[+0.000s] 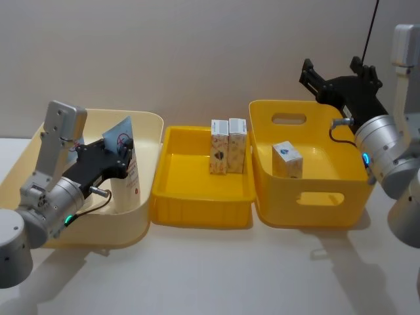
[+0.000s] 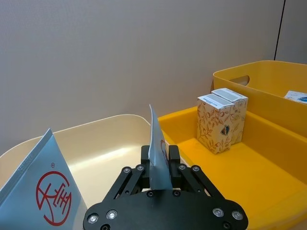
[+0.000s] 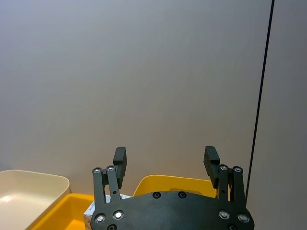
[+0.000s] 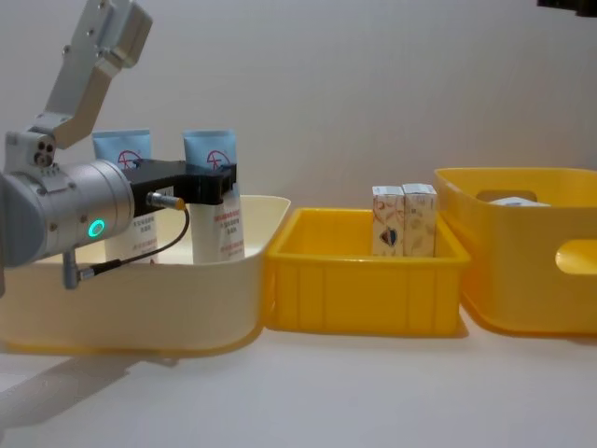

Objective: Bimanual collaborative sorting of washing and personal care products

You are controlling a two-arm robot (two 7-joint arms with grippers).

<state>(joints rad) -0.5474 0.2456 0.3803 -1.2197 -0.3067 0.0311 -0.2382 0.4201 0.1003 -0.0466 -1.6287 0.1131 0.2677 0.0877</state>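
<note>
Where the left gripper [image 2: 159, 154] is closing on the flat blue crimp of a squeeze tube [image 4: 219, 233], the step in hand appears to be gripping that tube to take it out of the cream bin [image 4: 131, 308].
Item being gripped: tube upright, crimp between the fingers [image 2: 175, 157], white body standing below them.
Neighbouring item: second tube [image 4: 119, 149], upright, near, set back from the fingertips alongside the gripper body.
Handling note: finish closing on the crimp; make the grip firm before lifting; lift the tube clear of its neighbour.
Right gripper [image 3: 165, 160]: fingers spread wide, holding nothing, above the deep yellow bin [image 1: 308, 210].
Cartons [image 1: 228, 146]: two in the middle tray [image 1: 197, 213], well beyond the left fingers; one carton [image 1: 287, 159] below the right fingers.
</note>
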